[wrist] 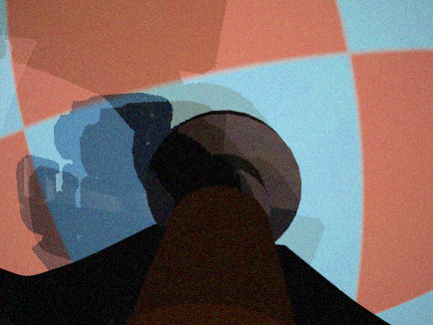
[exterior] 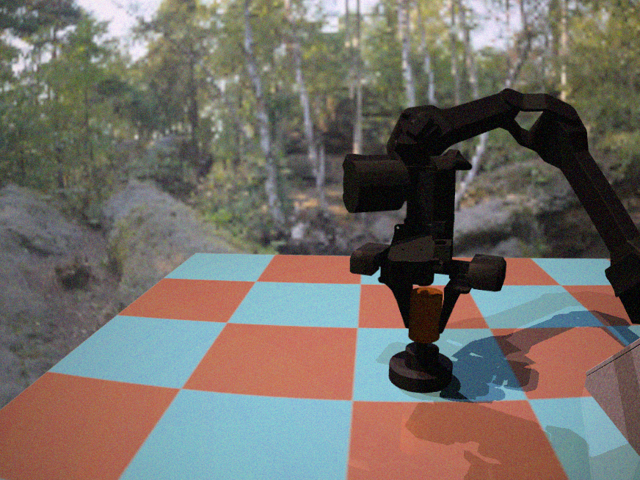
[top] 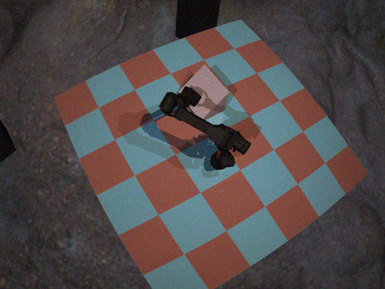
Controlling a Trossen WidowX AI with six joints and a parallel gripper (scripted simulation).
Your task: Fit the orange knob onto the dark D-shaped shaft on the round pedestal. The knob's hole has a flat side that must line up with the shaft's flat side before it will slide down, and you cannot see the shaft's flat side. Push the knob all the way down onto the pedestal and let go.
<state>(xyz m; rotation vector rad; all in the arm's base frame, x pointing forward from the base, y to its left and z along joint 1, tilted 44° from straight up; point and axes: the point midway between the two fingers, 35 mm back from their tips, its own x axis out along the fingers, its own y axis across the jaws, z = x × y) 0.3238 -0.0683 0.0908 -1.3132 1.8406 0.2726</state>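
Observation:
The orange knob [exterior: 426,315] [wrist: 215,259] is a tall upright cylinder, dim in the wrist view. My gripper [exterior: 424,323] [wrist: 217,246] is shut on it, one finger on each side, pointing down. The dark round pedestal [exterior: 413,376] [wrist: 271,150] stands on the checkered table, a wide disc with a narrower raised step. The knob's lower end is right over this step, close above it; I cannot tell whether it touches. The knob looks about centred, perhaps leaning very slightly. The shaft is hidden behind or inside the knob, and so are both flat sides. A bit of orange shows in the top view.
A pale pinkish box-like block [top: 211,77] [exterior: 622,376] stands on the checkered table [top: 183,217] [exterior: 268,428] near the arm [top: 198,123] [exterior: 588,175]. Dark arm shadows lie around the pedestal. A black post [top: 197,17] stands beyond the table edge.

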